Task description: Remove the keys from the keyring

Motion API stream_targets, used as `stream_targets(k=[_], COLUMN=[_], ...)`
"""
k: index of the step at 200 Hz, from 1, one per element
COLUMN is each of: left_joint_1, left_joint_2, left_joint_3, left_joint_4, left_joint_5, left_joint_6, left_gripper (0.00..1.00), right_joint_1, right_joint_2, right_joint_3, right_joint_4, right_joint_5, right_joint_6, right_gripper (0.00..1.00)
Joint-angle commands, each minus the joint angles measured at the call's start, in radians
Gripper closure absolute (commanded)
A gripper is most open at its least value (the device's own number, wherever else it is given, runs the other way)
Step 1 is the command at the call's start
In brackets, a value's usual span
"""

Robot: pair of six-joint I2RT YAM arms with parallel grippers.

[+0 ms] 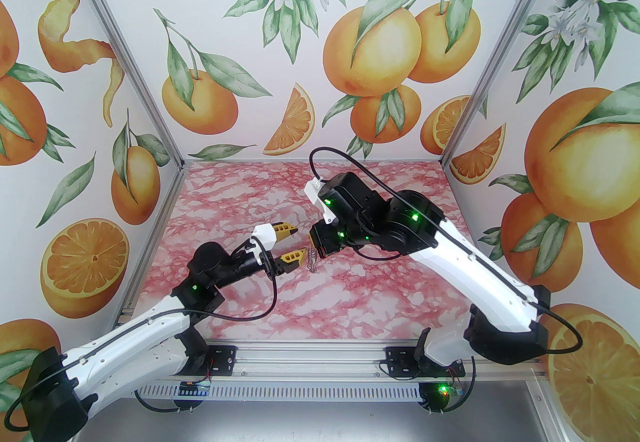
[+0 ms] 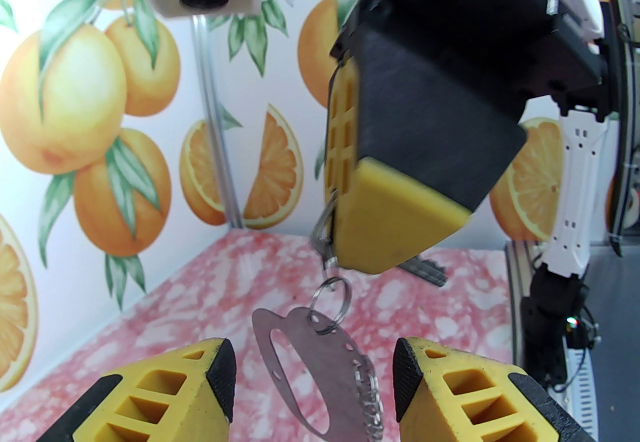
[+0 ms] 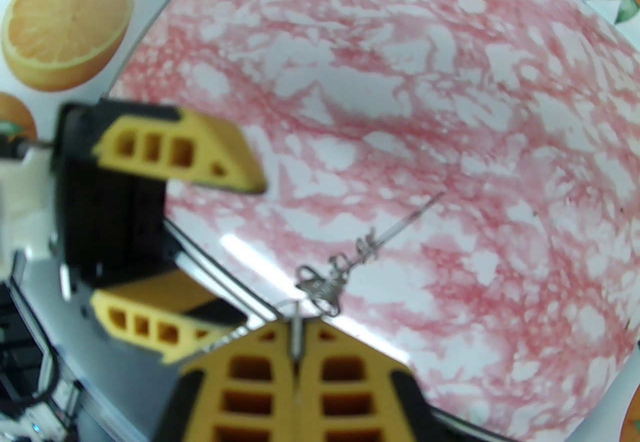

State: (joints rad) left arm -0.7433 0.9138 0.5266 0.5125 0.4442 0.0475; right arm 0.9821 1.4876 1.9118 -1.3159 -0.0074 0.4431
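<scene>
Left of centre in the overhead view, the left arm's black-and-yellow honeycomb pincer (image 1: 301, 241) stands agape. Its ribbed tips sit either side of the silvery grey, flat, oblong metal keyring (image 2: 342, 370) without touching it. The keyring dangles above the pink marbled surface (image 1: 400, 290) from a thin wire split ring (image 2: 347, 302). To the right, the thin silvery metal keys (image 2: 322, 230) are pinched in the right arm's clamped pincer (image 3: 297, 325). Two risks stand out: the slick, free-hanging plate could twist edgewise and slip a closing grip, or a tug could drag the smooth keys out of the soft pads.
</scene>
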Motion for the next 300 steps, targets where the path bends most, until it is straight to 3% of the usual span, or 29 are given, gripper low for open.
stream_targets(k=[1, 49, 87, 177, 300], left_joint_1=[0.010, 0.012, 0.013, 0.014, 0.013], left_joint_2=[0.027, 0.069, 0.098, 0.131, 0.180], left_joint_3=[0.042, 0.039, 0.047, 0.040, 0.047], left_joint_4=[0.008, 0.105, 0.141, 0.190, 0.259], left_joint_5=[0.083, 0.133, 0.109, 0.150, 0.220], left_joint_6=[-0.053, -0.094, -0.101, -0.113, -0.154], left_gripper=[0.50, 0.58, 0.65, 0.70, 0.85], right_joint_1=[-0.020, -0.025, -0.026, -0.025, -0.037], right_joint_2=[-0.038, -0.061, -0.076, -0.107, -0.145], right_joint_3=[-0.023, -0.069, -0.103, -0.137, -0.190], right_joint_4=[0.045, 0.078, 0.112, 0.158, 0.195], right_joint_5=[-0.045, -0.067, -0.082, -0.102, -0.088], right_joint_6=[-0.074, -0.109, -0.122, -0.134, -0.164], right_gripper=[1.00, 1.00, 1.00, 1.00, 1.00])
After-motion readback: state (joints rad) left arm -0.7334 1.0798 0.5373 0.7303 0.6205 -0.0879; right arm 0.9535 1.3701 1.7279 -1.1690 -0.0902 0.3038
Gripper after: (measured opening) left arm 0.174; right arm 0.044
